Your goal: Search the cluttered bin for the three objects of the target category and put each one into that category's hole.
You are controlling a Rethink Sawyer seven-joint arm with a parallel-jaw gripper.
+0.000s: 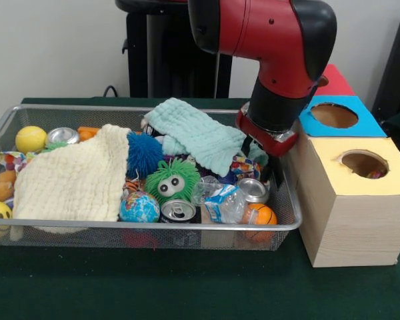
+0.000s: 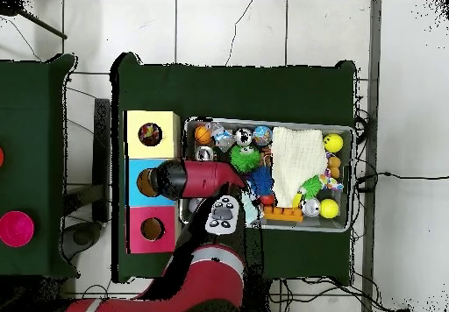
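The cream waffle cloth (image 1: 73, 177) lies in the bin's (image 1: 187, 227) left half; the polka-dot cloth (image 1: 243, 165) sits by the right wall under the hand (image 1: 272, 170). Seemingly mid-pick; I cannot tell its grip. Next: carry to the yellow box's hole (image 1: 364, 163).

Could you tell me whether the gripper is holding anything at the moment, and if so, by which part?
It cannot be told. The gripper hangs low over the bin at the end nearest the boxes, and its tips are too dark and hidden to show a hold.
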